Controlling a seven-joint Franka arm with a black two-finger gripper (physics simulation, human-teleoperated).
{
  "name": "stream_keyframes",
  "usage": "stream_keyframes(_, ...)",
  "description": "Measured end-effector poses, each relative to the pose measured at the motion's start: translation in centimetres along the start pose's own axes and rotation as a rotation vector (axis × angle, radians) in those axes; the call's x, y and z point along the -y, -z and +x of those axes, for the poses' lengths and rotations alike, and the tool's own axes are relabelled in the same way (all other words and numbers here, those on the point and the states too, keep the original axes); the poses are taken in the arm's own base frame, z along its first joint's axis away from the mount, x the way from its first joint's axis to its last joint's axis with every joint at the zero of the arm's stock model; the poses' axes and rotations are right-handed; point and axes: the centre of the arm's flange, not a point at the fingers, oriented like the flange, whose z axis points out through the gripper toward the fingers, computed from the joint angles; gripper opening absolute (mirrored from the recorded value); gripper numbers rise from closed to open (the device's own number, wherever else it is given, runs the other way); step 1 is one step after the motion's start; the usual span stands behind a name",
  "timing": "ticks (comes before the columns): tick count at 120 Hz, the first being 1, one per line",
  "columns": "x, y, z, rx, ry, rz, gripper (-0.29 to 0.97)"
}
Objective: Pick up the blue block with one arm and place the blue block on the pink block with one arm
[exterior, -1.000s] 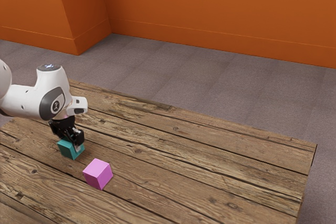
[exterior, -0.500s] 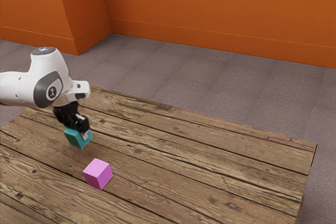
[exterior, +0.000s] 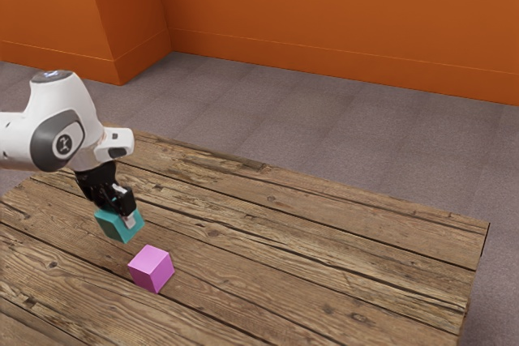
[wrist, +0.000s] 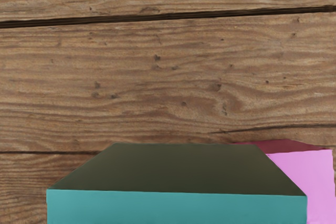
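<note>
Arm: white seven-joint robot arm (exterior: 57, 131) with grey joint caps, coming in from the exterior view's left and bending down over the near-left part of the desk.
Desk: rough brown desk (exterior: 324, 232) of long wooden planks, with dark seams and knots.
Blue block: small teal-tinted blue block (exterior: 119, 226), a plain cube, hanging under the hand and slightly tilted against the planks. It seems lifted off the desk (the gap beneath it is hard to judge).
Jaws: black, two-fingered, pointing downward and clenched on the blue block from two sides, gripping its upper part.
Pink block: bright pink block (exterior: 151, 268), a plain cube, resting flat on the desk. It lies nearer the camera than the blue block and toward the exterior view's right of it; the two are near each other but not touching.
Wrist view, held cube: the blue block (wrist: 176, 182) sits just under the hand, its top face shaded and one side lit teal.
Wrist view, target cube: the pink block (wrist: 310, 182) peeks out from behind one side of the blue block, partly covered by it, with a darker reddish face above the pink one.
Stacking: not yet done; the blue block is beside the pink block, not on it.
Room: orange walls (exterior: 324, 6) and grey carpeted floor (exterior: 340, 119) behind the desk.
</note>
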Motion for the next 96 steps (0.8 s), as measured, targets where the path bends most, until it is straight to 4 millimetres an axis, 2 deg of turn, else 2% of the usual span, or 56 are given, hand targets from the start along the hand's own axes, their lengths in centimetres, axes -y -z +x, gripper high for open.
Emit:
stream_keyframes(30, -1.3, 0.5, -1.6, -0.003, -0.004, -0.013, 0.30)
stream_keyframes(49, -3.6, -0.5, -1.0, 0.012, -0.025, -0.014, 0.30)
stream_keyframes(81, -5.0, -1.3, -0.2, -0.012, -0.008, 0.012, 0.30)
stream_keyframes(96, -5.1, -2.6, 0.1, -0.009, 0.012, 0.018, 0.30)
